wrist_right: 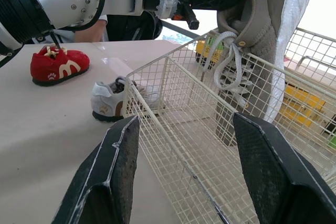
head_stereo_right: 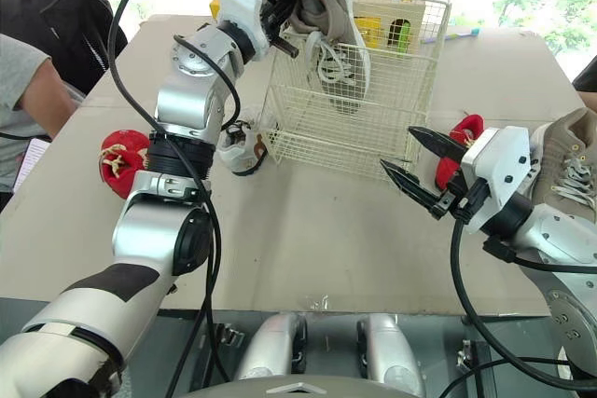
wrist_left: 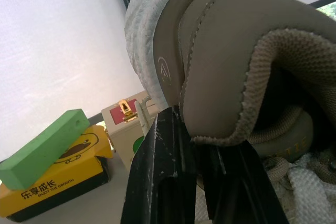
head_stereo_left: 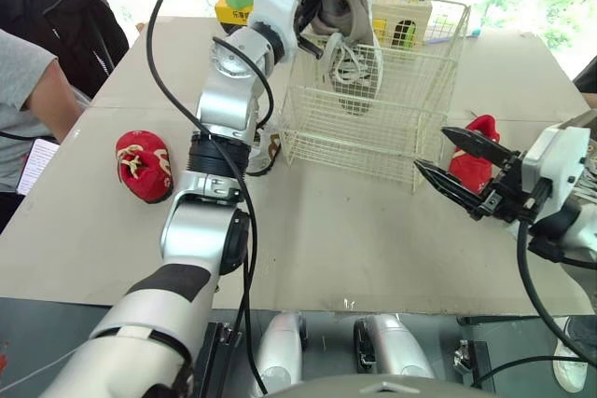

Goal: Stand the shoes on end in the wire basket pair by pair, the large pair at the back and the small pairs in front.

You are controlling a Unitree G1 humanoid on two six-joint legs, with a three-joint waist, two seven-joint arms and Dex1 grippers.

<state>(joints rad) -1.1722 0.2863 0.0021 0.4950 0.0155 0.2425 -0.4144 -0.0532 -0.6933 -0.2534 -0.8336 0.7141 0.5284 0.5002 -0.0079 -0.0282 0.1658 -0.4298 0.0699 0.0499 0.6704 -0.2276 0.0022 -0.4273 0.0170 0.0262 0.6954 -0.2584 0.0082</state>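
Table (head_stereo_left: 326, 230): box (wrist_left: 52, 182) reads "ENJOY THE GROWTH"; left gripper (head_stereo_left: 311, 23) clamps tan sneaker (head_stereo_left: 343, 2); right gripper (head_stereo_left: 432, 148) agape.

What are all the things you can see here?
wire basket: 1, cream, middle of the table
large sneaker: 2, grey-beige, one held toe-down in the basket, the other at the table's right edge
red shoe: 2, small, one left of the basket, one right of it
white shoe: 1, small, by the basket's left side
yellow box: 1, behind the basket
green block: 1, on the yellow box
toy box: 1, beige, behind the basket
backpack: 1, black, far left
person: 1, grey sleeve, left
table: 1, beige
left gripper: shut on the sneaker
right gripper: open, right of the basket
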